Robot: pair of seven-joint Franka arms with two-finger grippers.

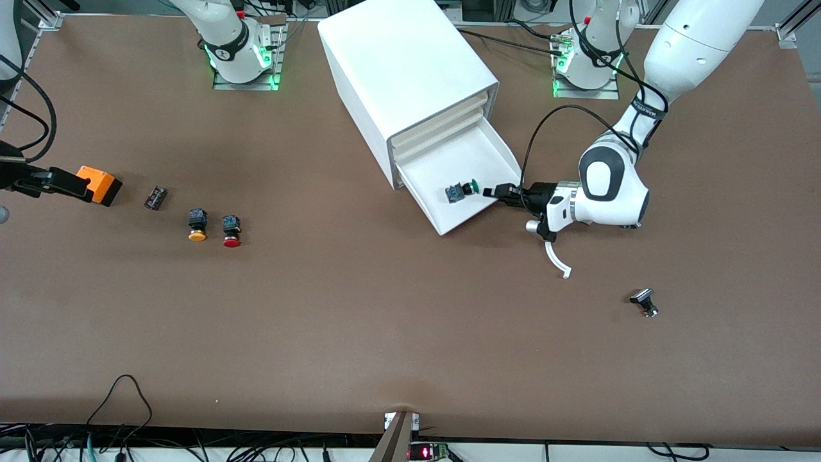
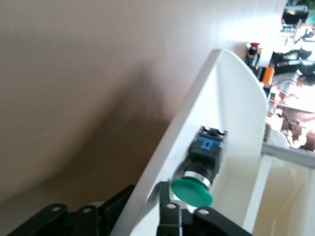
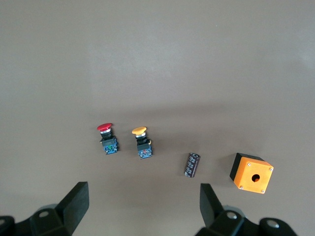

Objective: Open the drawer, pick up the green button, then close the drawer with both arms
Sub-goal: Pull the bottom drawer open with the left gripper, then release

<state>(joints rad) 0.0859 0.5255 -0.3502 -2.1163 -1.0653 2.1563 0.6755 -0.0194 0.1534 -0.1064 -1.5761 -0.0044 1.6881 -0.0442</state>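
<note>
The drawer (image 1: 463,183), lowest of the four in the white cabinet (image 1: 397,70), stands pulled out onto the table as a shallow white tray. Inside it lies the green-capped button (image 1: 462,190), on its side, near the tray wall toward the left arm's end of the table. In the left wrist view the button (image 2: 203,169) rests on the tray floor with its cap toward the camera, untouched.

The left gripper (image 1: 507,191) is at that tray wall. The left wrist view shows its fingers (image 2: 170,216) straddling the thin wall edge, one inside the tray and one outside, drawn nearly together but opening to let go of the wall; it holds no button.

The right gripper (image 3: 142,204) hangs over the table toward the right arm's end, jaws spread wide and empty. That arm waits. Below it lie the orange-capped button (image 1: 197,224), the red-capped button (image 1: 231,231), a small dark cylinder (image 1: 155,197) and an orange box (image 1: 99,185). A small black part (image 1: 644,301) lies apart, nearer the front camera, toward the left arm's end.

Assessment: opening is done. Taking the button is not yet done, and closing the drawer remains.
</note>
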